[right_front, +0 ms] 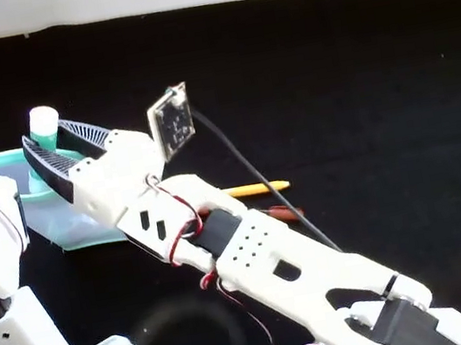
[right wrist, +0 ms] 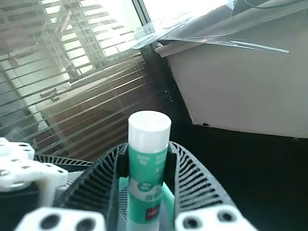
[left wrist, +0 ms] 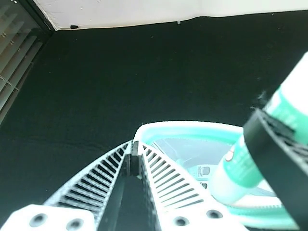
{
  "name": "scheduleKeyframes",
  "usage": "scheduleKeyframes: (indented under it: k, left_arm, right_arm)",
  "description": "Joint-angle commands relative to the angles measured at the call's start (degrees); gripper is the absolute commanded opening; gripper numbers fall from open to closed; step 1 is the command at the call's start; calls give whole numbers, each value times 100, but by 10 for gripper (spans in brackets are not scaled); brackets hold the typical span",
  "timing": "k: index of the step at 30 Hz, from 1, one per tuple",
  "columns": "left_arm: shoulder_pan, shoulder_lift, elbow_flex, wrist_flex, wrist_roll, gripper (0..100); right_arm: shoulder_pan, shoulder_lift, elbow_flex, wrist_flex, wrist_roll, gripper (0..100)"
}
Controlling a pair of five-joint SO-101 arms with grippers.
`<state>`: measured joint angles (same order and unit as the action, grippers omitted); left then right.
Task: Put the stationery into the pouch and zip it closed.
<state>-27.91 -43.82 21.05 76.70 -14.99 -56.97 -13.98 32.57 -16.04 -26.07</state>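
Glue stick [right wrist: 147,173] is clamped upright in the right gripper [right wrist: 147,153], over the open pouch [left wrist: 202,126]. The pouch rim is pinched shut-fingered by the left gripper [left wrist: 134,147]. Risk: if released off-centre, the stick may be caught on the rim and tipped out. The pencil [right_front: 255,189] is not yet packed.
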Motion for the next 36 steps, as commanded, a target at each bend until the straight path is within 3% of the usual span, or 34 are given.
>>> scheduleKeyframes:
  k: [1,5,7,14,17,23,29,36]
  left_arm:
    - [40,75,286,9,44,7]
    - [40,75,286,9,44,7]
    - [40,75,286,9,44,7]
    - [40,75,286,18,44,7]
    - [40,75,295,18,44,7]
    - [40,75,576,9,35,7]
    - [40,57,576,0,35,7]
    - [40,66,576,0,35,7]
  right_arm:
    - [-110,110,119,-347,53,6]
    - [-119,110,119,-391,53,15]
    - [-171,110,136,-382,53,75]
    - [-576,110,532,-382,53,509]
    - [-620,110,567,-382,53,614]
    - [-268,-171,558,-426,18,624]
    - [1007,-752,769,-382,0,624]
    - [2519,-1226,1622,-374,-976,624]
